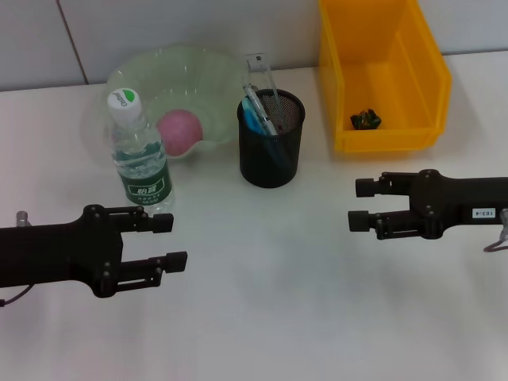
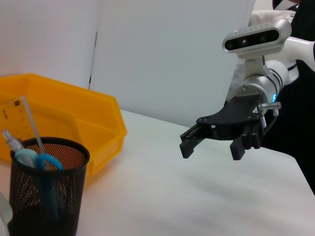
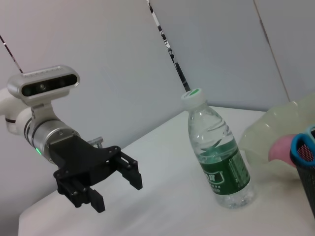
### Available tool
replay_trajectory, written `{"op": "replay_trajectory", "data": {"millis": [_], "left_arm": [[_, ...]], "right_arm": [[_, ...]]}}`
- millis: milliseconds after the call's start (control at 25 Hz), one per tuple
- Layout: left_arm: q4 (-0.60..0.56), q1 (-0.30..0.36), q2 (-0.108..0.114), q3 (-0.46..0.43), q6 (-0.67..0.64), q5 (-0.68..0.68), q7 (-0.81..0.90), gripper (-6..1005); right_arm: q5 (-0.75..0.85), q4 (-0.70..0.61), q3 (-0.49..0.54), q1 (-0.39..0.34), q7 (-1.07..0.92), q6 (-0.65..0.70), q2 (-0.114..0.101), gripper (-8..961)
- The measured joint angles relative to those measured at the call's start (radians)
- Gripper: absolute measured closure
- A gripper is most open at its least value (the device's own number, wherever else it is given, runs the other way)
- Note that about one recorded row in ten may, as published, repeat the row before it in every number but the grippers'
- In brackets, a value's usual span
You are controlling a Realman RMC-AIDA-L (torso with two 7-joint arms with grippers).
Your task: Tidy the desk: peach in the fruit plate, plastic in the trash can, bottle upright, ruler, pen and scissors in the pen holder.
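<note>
White counter (image 1: 262, 302) against a pale wall. Bottle (image 1: 140, 155) upright near the far left edge, just beyond the left gripper (image 1: 168, 242), the nearer arm; peach (image 1: 181, 132) in the plate (image 1: 171, 71); scissors (image 1: 255, 119) in the holder (image 1: 271, 139); plastic (image 1: 365, 119) in the bin (image 1: 381, 71). Right gripper (image 1: 359, 205) idles right. Both grippers' fingers spread, empty. Holder contents partly hidden; some remain visible.

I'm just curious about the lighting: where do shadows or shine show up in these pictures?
Head view: soft, even light, with faint shadows on the table under both hands. Left wrist view: a blurry shadow beneath the right hand. Right wrist view: small highlights on the bottle; the left hand looks matte.
</note>
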State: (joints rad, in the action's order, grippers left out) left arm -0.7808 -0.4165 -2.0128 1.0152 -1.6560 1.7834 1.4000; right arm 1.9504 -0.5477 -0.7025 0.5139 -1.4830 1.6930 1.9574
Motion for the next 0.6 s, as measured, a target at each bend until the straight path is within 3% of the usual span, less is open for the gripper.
{"op": "replay_trajectory", "data": {"millis": [600], "left_arm": [[0.001,-0.003,-0.002,0.000,-0.002,0.001,0.001,383]], "right_arm": [[0.007,0.000,-0.007,0.006,-0.008,0.005,0.000,136]]}}
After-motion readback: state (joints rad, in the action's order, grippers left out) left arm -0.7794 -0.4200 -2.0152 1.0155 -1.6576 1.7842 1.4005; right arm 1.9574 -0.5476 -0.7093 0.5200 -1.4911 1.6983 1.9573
